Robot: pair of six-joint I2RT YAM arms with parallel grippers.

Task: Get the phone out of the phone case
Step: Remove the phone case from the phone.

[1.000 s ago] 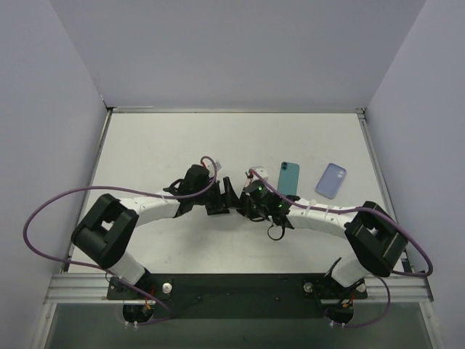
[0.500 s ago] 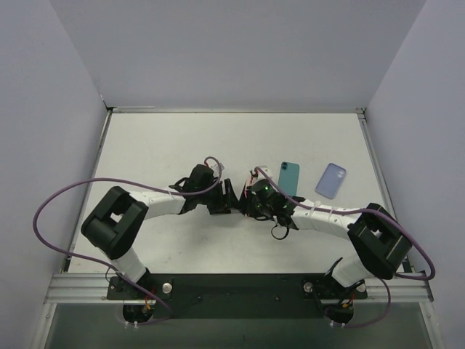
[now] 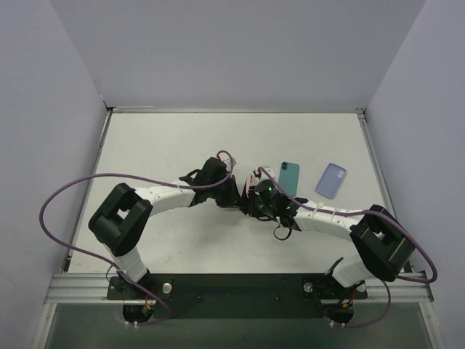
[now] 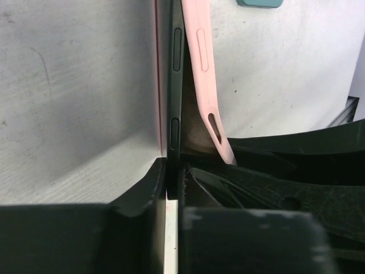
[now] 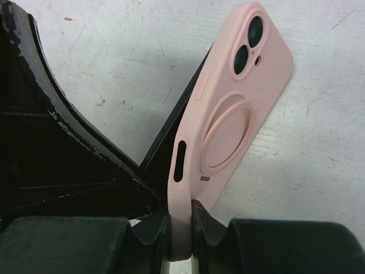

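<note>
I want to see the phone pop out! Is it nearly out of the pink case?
Halfway. Done: the left gripper pinches the phone by its edge, the right gripper pinches the pink case. In hand: the case gapes away near the grippers. Left: the far end is not yet free.

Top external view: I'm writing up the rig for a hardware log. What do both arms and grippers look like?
The left arm and right arm have white tubular links, blocky black joint housings and looping purple cables. The gripper fingers are scuffed matte black. A green light glows on the right wrist.
</note>
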